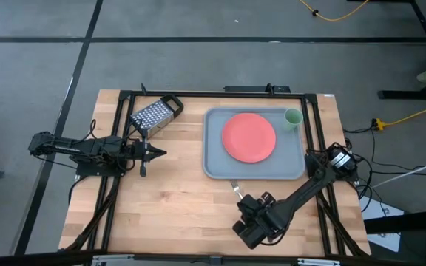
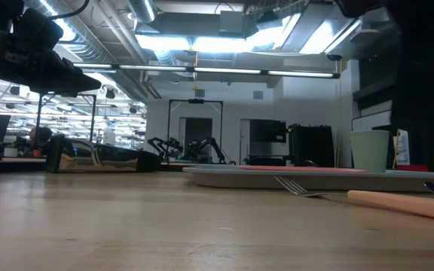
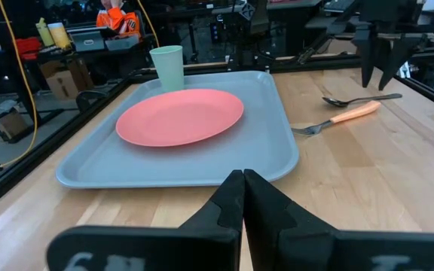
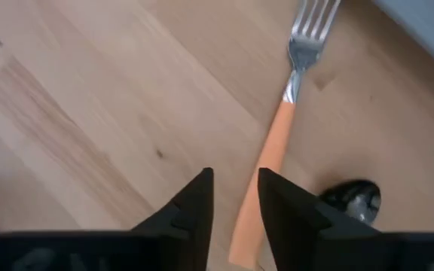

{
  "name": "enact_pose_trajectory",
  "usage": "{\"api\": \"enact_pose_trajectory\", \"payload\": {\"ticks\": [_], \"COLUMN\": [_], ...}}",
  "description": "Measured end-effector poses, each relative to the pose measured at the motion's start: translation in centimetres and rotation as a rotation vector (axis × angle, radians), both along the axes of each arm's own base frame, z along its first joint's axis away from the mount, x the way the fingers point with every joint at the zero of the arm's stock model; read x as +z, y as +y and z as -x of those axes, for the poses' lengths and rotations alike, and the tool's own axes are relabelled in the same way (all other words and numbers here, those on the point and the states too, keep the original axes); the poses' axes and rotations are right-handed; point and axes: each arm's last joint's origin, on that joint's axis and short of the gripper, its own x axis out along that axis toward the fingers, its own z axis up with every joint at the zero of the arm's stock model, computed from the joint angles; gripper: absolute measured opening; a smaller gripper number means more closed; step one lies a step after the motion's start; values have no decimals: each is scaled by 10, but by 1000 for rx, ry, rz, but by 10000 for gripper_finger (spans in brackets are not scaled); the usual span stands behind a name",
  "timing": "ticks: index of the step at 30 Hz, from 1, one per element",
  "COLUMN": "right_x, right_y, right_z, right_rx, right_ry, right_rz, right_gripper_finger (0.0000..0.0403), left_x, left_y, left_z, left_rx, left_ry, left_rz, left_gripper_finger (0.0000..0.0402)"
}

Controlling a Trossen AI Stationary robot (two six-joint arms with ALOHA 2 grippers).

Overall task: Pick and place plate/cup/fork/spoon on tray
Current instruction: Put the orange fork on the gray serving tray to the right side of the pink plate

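Observation:
The coral-red plate (image 1: pixel 248 137) lies flat on the grey-blue tray (image 1: pixel 214 166). The pale green cup (image 1: pixel 293 117) stands upright in the tray's far right corner. The fork (image 4: pixel 277 135), with an orange handle, and the dark spoon (image 4: pixel 353 199) lie flat on the table, just off the tray's near edge. My right gripper (image 4: pixel 236 197) points down above the fork's handle. It is slightly open, clear of the table, and holds nothing. It also shows in the left wrist view (image 3: pixel 377 79). My left gripper (image 3: pixel 243 188) is shut and empty, left of the tray.
A metal box grater (image 1: pixel 156 114) lies at the table's far left, close to my left gripper. Bare wood (image 1: pixel 168 214) lies near and left of the tray. A black frame (image 1: pixel 124 133) runs along the table's edges.

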Motion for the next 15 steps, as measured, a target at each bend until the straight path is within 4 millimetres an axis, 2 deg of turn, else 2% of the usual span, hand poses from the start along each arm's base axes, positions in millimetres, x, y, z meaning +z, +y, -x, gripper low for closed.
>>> {"api": "enact_pose_trajectory", "payload": {"ticks": [15], "right_x": [4], "right_y": [-2], "right_z": [-21], "right_rx": [-45], "right_ry": [-178], "right_rz": [-47], "right_gripper_finger": [115], "left_x": [0], "left_y": [0], "left_z": [0], "left_rx": [0], "left_ry": [0], "left_rz": [0], "left_gripper_finger": [0]}}
